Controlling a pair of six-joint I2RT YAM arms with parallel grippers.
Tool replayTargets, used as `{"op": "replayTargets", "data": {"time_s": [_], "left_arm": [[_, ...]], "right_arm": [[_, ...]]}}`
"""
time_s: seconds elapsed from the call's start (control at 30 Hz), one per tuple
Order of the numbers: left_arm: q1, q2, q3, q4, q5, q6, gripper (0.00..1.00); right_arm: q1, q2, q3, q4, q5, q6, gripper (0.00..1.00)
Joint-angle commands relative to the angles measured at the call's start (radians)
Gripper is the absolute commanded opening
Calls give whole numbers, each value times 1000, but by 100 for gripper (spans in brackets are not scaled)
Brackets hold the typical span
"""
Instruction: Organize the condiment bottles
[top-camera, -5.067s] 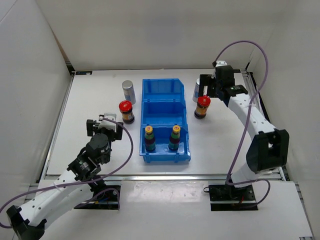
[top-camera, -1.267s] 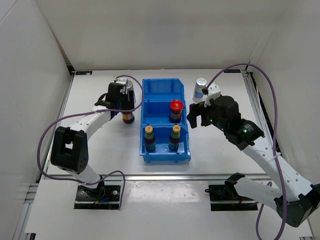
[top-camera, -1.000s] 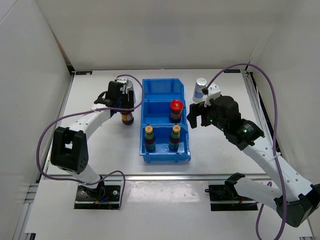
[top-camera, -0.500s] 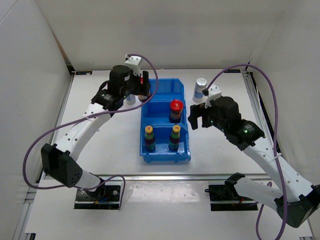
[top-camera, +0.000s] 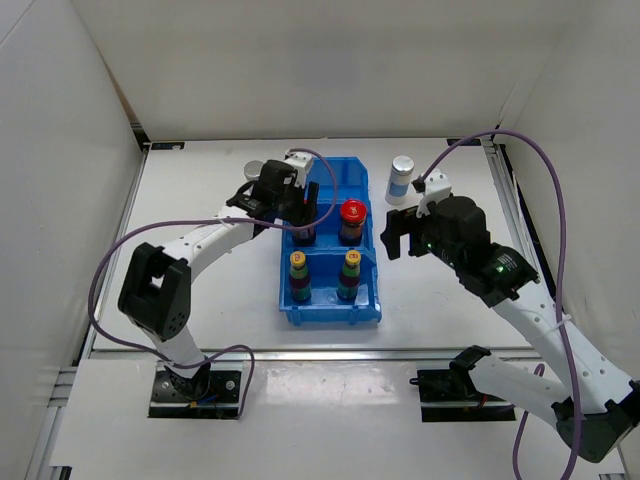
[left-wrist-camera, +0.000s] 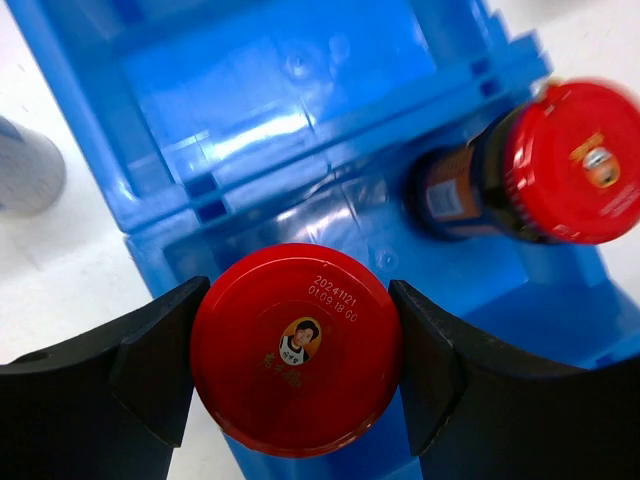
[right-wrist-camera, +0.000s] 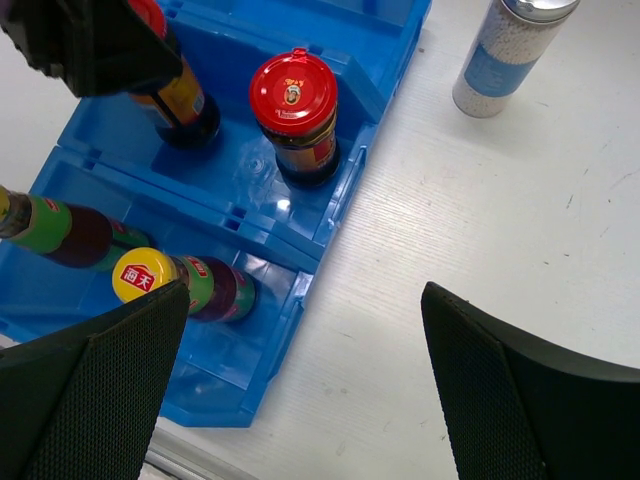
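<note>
Red-lidded jar sits clamped in your left gripper inside the blue bin's middle compartment, beside the second jar, toward the desk's far edge; your right gripper is spread wide.

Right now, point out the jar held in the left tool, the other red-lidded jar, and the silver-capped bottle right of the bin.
Held jar (left-wrist-camera: 296, 350): left wrist view, lid centre.
Other red-lidded jar (right-wrist-camera: 293, 93): right wrist view, lid top.
Silver-capped bottle (top-camera: 402, 165): top external view, its cap.
</note>
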Motion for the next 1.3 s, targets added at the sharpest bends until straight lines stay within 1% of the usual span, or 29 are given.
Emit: {"op": "replayTargets", "data": {"time_s": [0.0, 0.07, 0.13, 0.17, 0.2, 0.23, 0.27, 0.4, 0.47, 0.53, 0.6, 0.63, 0.67, 0.7, 0.73, 0.77, 0.8, 0.83, 0.87, 0.9, 0.93, 0.97, 1.0, 1.03, 1.07, 1.1, 1.13, 1.17, 1.27], "left_arm": [[-13, -49, 15, 139, 18, -17, 43], [-13, -36, 15, 139, 18, -8, 48], [-13, -25, 15, 139, 9, -8, 58], [-13, -16, 28, 128, -3, -8, 61], [-13, -16, 40, 115, -18, 1, 67], [-13, -16, 40, 115, -31, 1, 80], [-13, -16, 49, 101, -43, 1, 100], [-13, -62, 74, 81, -61, 21, 100], [-13, -103, 87, 49, -101, 36, 100], [-13, -142, 98, 30, -123, 79, 100], [-13, -209, 107, -3, -169, 131, 100], [-13, -234, 89, -4, -190, 147, 100], [-13, -261, 68, -14, -242, 162, 100], [-13, -319, 39, -14, -270, 176, 100], [-13, -350, -45, 9, -328, 211, 100], [-13, -381, -98, 32, -357, 226, 100], [-1, -447, -154, 61, -380, 237, 100], [8, -479, -207, 79, -400, 237, 100], [22, -511, -301, 110, -414, 246, 100], [36, -544, -343, 121, -426, 246, 100], [59, -612, -386, 136, -442, 246, 100], [59, -651, -479, 200, -460, 255, 100], [68, -730, -530, 235, -474, 256, 100], [68, -769, -578, 271, -486, 256, 100], [79, -806, -666, 300, -486, 266, 100], [79, -840, -705, 324, -486, 266, 100], [79, -898, -741, 370, -517, 266, 100], [79, -921, -789, 397, -531, 280, 100], [79, -937, -801, 469, -548, 299, 100]], "right_arm": [[7, -13, -2, -1, 16, 5, 100], [7, -23, -12, -1, 25, 14, 100], [7, -23, -12, -10, 25, 14, 100], [7, -23, -12, -10, 25, 23, 100], [7, -23, -12, -10, 36, 24, 100], [7, -23, -12, -10, 52, 24, 100], [7, -23, -1, -21, 68, 37, 100], [-3, 35, 40, -39, 134, 50, 100], [-3, 64, 65, -39, 166, 50, 100], [-38, 122, 120, -39, 198, 41, 100], [-102, 194, 187, -39, 198, 31, 100], [-131, 223, 212, -39, 188, 31, 100], [-204, 283, 237, -39, 137, 31, 100], [-243, 315, 263, -30, 96, 31, 100], [-280, 348, 292, -30, 41, 31, 100], [-347, 412, 356, -30, -25, 16, 100], [-372, 443, 387, -30, -82, 16, 100], [-391, 473, 421, -30, -146, 16, 100], [-401, 530, 451, -30, -147, 16, 100], [-401, 558, 509, -19, -147, 16, 100], [-412, 585, 536, -19, -147, 7, 100], [-412, 640, 562, -10, -165, 7, 100], [-412, 670, 611, -1, -179, 7, 100], [-412, 734, 639, -1, -188, 7, 100], [-412, 766, 668, -1, -188, -2, 100], [-412, 799, 695, -1, -188, -2, 100], [-412, 858, 721, -1, -188, -13, 100], [-412, 888, 766, -1, -188, -24, 100], [-412, 1000, 823, -10, -150, -36, 100]]}}
